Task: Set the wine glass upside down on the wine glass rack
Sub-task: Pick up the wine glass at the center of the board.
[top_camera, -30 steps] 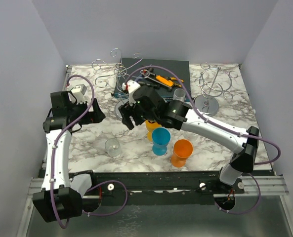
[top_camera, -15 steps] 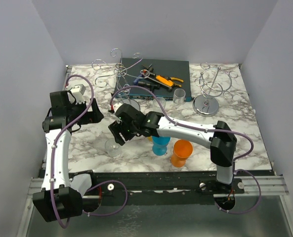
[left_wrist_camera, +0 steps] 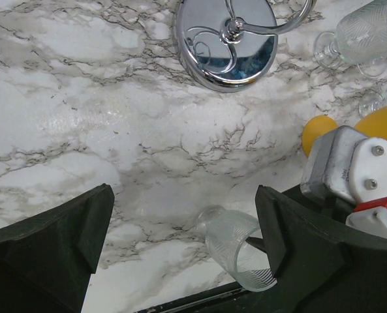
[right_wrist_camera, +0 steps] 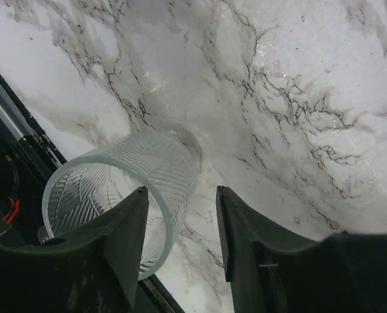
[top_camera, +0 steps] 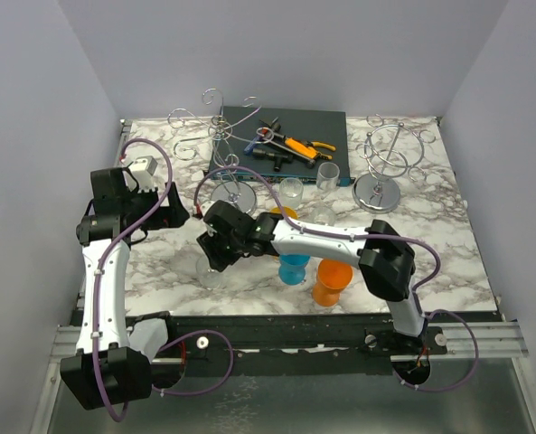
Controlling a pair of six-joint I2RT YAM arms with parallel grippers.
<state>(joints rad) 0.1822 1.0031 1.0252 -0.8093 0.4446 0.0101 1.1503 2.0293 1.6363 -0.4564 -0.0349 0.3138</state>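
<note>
- Closing off-centre is the main hazard. The right gripper (right_wrist_camera: 180, 195) hangs over the wine glass (right_wrist_camera: 124, 189) with its jaws part-way apart and not clamped. One finger reaches inside the bowl, with only its edge in the gap, so a squeeze from there could shove or tip the glass.
- The glass seems to stand upright on the marble table (top_camera: 412, 217), near its front edge and left of the blue cup (top_camera: 294, 268). A nudge outward could send it over that edge.
- The ribbed clear bowl looks slick, so a shallow grip at the rim may slip once the glass is turned over.
- The left gripper (left_wrist_camera: 183, 202) is spread wide and holds nothing. It hovers close by, and the arms could clash on the way to the rack (top_camera: 234, 192).
</note>
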